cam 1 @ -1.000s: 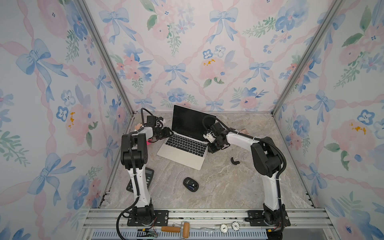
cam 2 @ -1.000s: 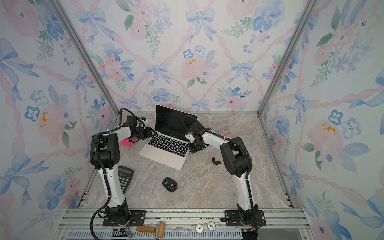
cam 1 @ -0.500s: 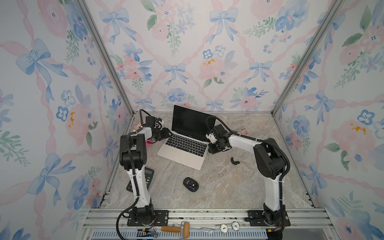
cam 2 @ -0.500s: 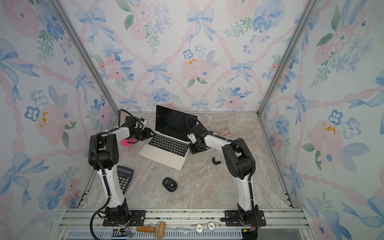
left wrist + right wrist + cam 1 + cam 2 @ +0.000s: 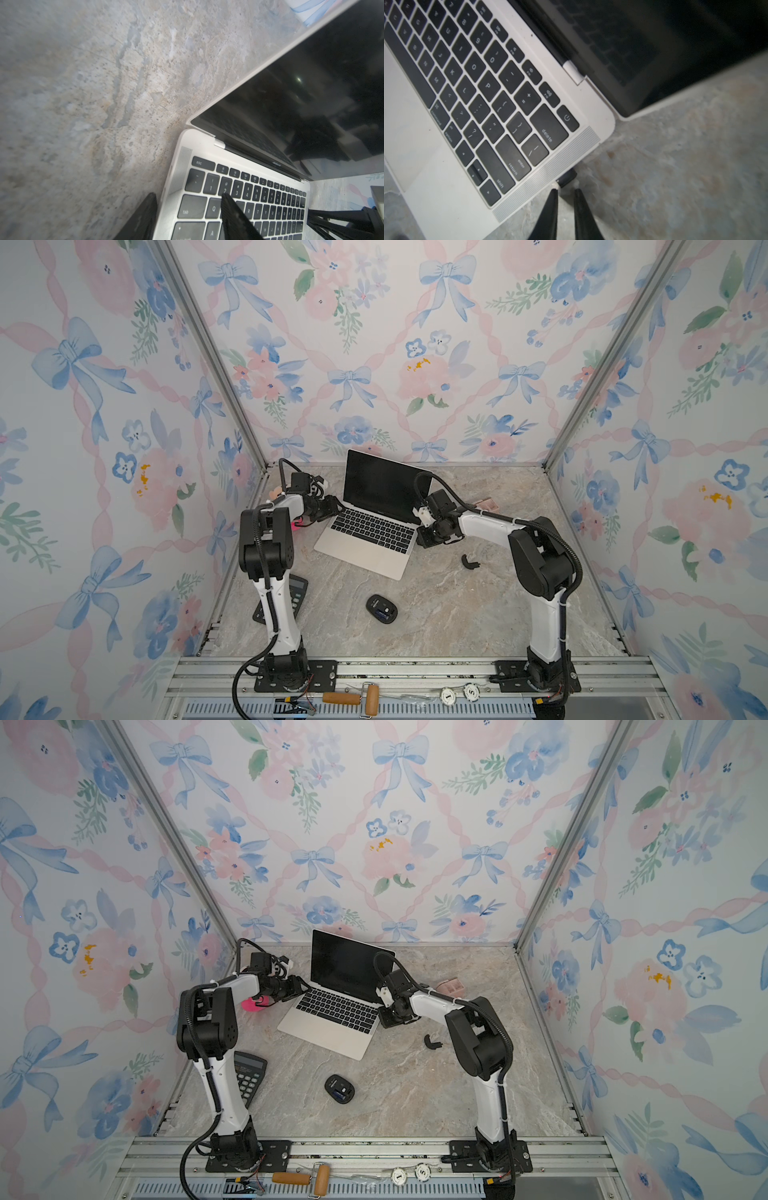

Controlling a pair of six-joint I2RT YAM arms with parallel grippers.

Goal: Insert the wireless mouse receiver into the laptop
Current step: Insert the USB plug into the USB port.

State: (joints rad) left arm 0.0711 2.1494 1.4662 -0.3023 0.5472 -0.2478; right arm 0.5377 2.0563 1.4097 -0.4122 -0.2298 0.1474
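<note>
The laptop (image 5: 374, 558) (image 5: 332, 1033) stands open at the back of the table, screen dark. The wireless mouse receiver (image 5: 566, 176) is a tiny dark stub that sticks out of the laptop's (image 5: 512, 209) right edge, near the return key. My right gripper (image 5: 566, 190) (image 5: 420, 538) (image 5: 381, 1020) sits just behind the stub, its fingers slightly apart and nothing between them. My left gripper (image 5: 188, 195) (image 5: 336, 508) (image 5: 301, 988) is open astride the laptop's (image 5: 199, 143) left edge: one finger over the table, the other over the letter keys.
A black mouse (image 5: 381, 609) lies in front of the laptop, with a curved black cover piece (image 5: 469, 562) to its right. A calculator (image 5: 249, 1077) lies by the left arm's base. A pink object (image 5: 249, 1004) and a small pinkish box (image 5: 486, 504) sit near the back.
The right gripper's fingers have parted a little and its wrist has shifted slightly along the laptop's right edge. The left arm has stayed put.
</note>
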